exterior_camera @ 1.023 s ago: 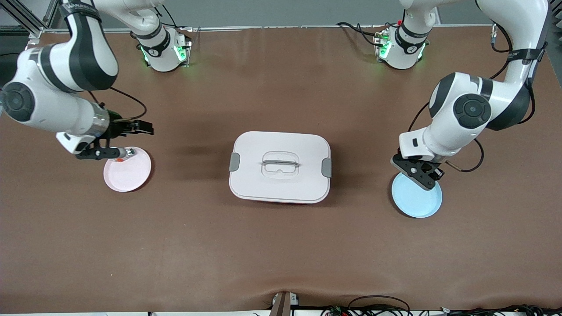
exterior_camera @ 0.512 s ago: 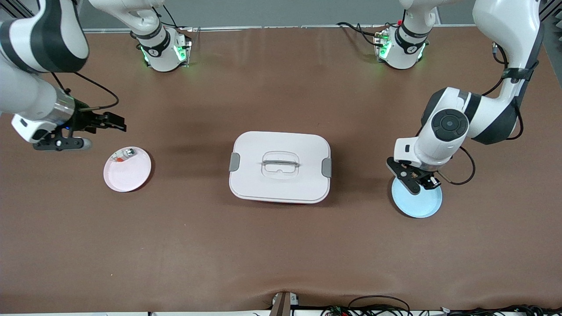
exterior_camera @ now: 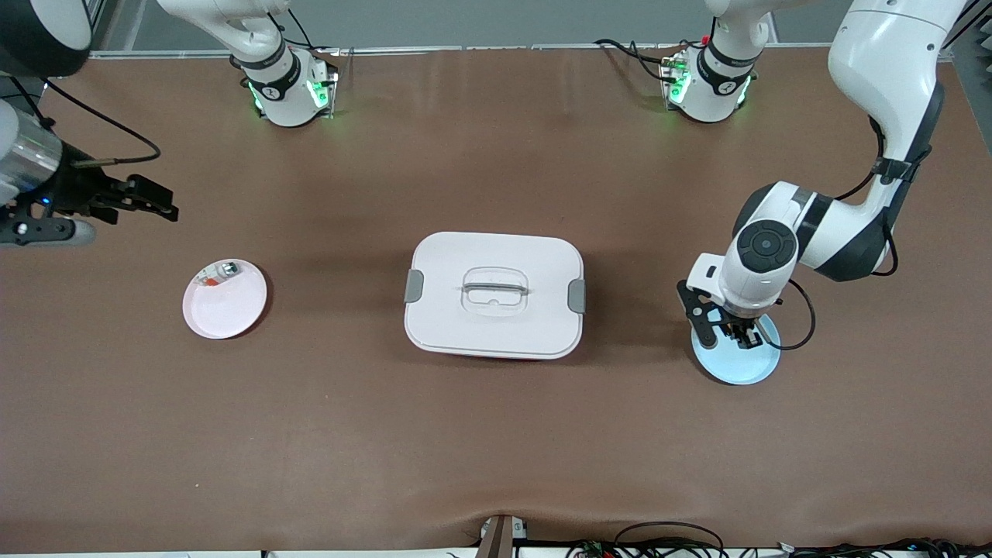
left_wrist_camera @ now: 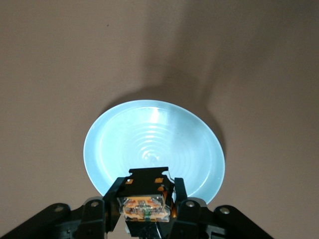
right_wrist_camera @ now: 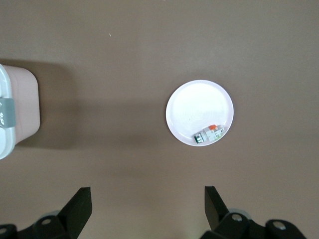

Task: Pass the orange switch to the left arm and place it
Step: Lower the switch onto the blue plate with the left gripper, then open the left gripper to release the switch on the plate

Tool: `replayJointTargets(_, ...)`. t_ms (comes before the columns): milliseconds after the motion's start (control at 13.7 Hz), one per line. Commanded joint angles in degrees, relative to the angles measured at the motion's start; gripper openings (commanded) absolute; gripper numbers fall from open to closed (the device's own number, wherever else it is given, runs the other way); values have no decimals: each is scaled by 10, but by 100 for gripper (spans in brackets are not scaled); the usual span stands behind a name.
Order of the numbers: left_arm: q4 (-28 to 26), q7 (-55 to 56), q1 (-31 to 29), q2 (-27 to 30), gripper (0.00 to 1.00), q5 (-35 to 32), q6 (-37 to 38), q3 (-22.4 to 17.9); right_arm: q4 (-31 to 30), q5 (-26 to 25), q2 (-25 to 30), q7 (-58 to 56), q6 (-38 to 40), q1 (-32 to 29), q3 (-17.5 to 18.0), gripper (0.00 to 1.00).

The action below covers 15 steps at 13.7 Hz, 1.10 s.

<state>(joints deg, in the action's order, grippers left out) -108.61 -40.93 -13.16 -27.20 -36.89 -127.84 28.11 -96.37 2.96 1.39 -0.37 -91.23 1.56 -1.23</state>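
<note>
- Since the earlier frames, the right tool [exterior_camera: 159, 208] was lifted away from the pink plate [exterior_camera: 225, 299] and hangs spread open.
- The left tool [exterior_camera: 735, 332] was lowered over the blue plate [exterior_camera: 736, 364], clenched on the orange switch [left_wrist_camera: 145, 206].
- Release seems next; the box [exterior_camera: 494, 294] is well apart.

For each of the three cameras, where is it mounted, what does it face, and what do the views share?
Front view: high across the table, facing both arms, with the box central.
Left wrist view: on the left arm, facing down at the blue plate; left tool holds the orange switch.
Right wrist view: on the right arm, facing down at the pink plate; right tool open.
Shared: both plates appear in front view.
</note>
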Motion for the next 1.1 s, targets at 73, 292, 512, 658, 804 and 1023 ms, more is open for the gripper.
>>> replayJointTargets(73,9,-77,-41,-29,0,-35,-35,5,45,-13,-9,4,4,-15,11,100)
replayJointTargets(292,5,-100,-55,-43,0,-36,-57,5,77,-13,-9,0,5,-20,10,100)
replayJointTargets(512,0,-111,-55,-46,0,-63,-58,5,87,-14,-8,-2,6,-20,10,100)
replayJointTargets(658,-5,-126,-49,-51,0,-85,-64,5,94,-15,-7,-2,8,-25,10,100)
replayJointTargets(804,-15,-138,-55,-56,0,-99,-85,5,105,-12,-9,-2,7,-25,10,100)
replayJointTargets(1023,-22,-193,-67,-70,0,-102,-122,5,105,-11,-8,-3,11,-23,11,100)
